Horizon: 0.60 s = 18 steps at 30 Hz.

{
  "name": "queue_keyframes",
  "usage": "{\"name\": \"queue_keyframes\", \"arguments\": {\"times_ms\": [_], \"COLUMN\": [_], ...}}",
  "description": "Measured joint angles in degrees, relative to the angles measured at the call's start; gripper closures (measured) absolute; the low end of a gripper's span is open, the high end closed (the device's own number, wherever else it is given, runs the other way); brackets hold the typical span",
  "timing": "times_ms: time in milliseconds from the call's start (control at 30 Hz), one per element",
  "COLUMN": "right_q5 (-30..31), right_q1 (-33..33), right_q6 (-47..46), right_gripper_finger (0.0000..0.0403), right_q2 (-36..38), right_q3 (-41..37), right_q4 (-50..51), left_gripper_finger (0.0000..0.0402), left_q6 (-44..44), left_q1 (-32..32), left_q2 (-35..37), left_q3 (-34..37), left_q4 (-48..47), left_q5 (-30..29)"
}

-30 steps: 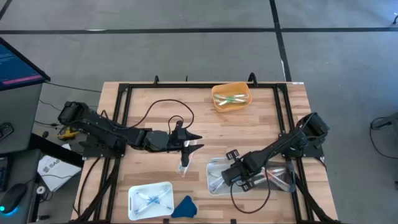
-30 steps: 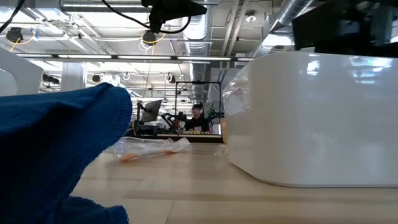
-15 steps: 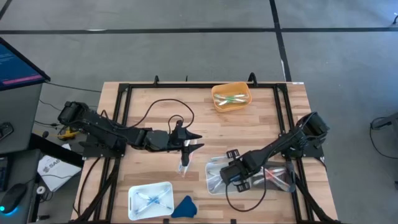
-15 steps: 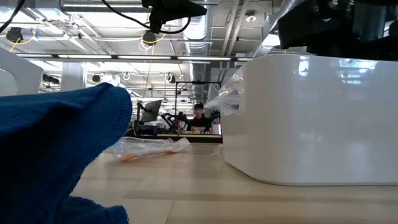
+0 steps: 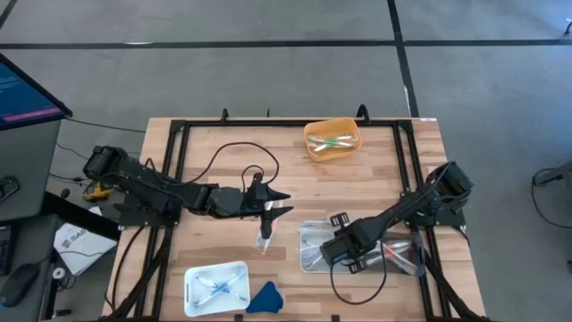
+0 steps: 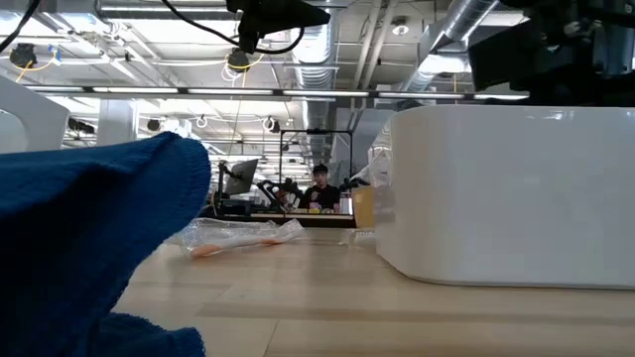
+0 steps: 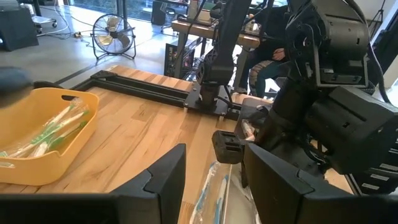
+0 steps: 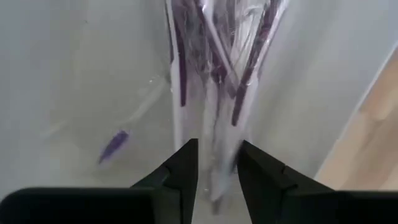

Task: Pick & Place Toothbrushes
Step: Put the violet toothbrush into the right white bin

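Toothbrushes lie in several places on the wooden table, taken here from the left side across. Near the front edge, a white tray holds a few blue-accented ones, with a blue cloth lump just beside it. The left arm reaches in high from the table's left edge, stretched almost flat toward the middle, a black cable looping beside it. The left gripper points toward the right side, its fingers spread apart with nothing between them. Just in front of and below it, a wrapped toothbrush lies alone on the bare wood. Toward the back, an orange tray holds green-accented brushes in wrappers; the left wrist view shows the same tray with them lying lengthwise inside. At the front right stands a white bin with clear-wrapped toothbrushes, purple-accented, piled inside. The right arm comes in from the table's right edge, folded down at the elbow and angled toward the left, with the right gripper lowered into this bin. Its fingers stand a narrow gap apart, straddling the wrapped bundle; whether they actually pinch a wrapper cannot be told. In the low view the bin's white wall fills the right side, the blue cloth the left, and a person sits far behind in the room
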<state>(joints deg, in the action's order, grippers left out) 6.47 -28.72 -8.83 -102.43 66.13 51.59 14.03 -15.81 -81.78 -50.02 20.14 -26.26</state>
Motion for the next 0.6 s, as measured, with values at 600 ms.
{"name": "queue_keyframes", "arguments": {"times_ms": [600], "right_q5": [2.59], "right_q1": [-0.51], "right_q6": [5.83], "right_gripper_finger": [0.0301], "right_q2": [0.00], "right_q3": [2.31], "right_q4": [-0.75], "left_gripper_finger": [0.0245], "left_q6": [0.03], "left_q1": [0.00], "left_q2": [0.00], "left_q3": [0.18], "left_q4": [0.13], "left_q5": [0.07]}}
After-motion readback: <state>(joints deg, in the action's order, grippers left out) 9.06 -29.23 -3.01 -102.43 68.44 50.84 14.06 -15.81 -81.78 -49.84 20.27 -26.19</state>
